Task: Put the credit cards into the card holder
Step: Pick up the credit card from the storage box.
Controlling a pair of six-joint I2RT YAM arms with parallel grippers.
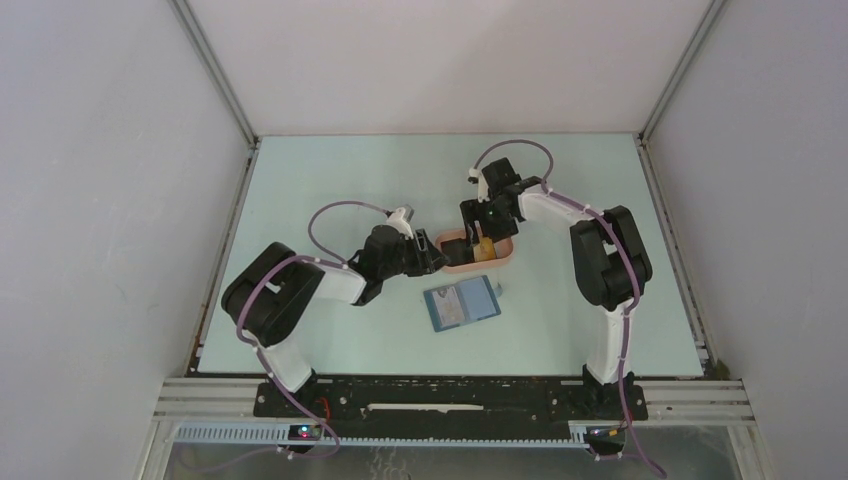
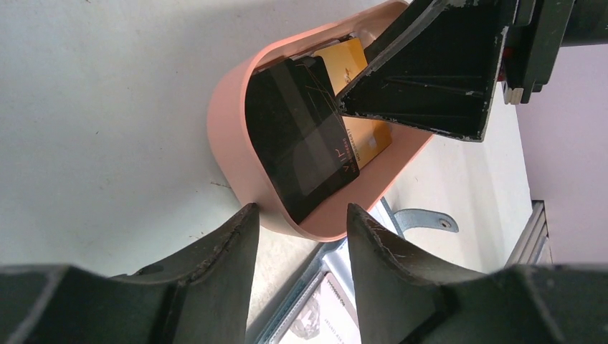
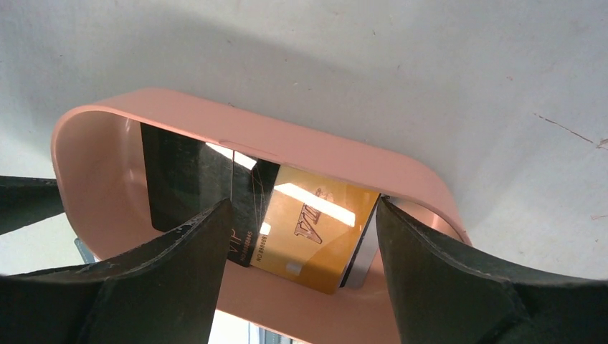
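Right gripper (image 3: 301, 215) hangs wide open over the pink tray (image 3: 287, 140) at frame centre, straddling the gold card (image 3: 315, 229) and gripping nothing. The black card (image 3: 186, 179) overlaps it at left. Closing could catch both cards or skid them up the wall. Left gripper (image 2: 301, 215), half open and empty, sits at the tray's end. The card holder (image 1: 461, 304) lies open below the tray.
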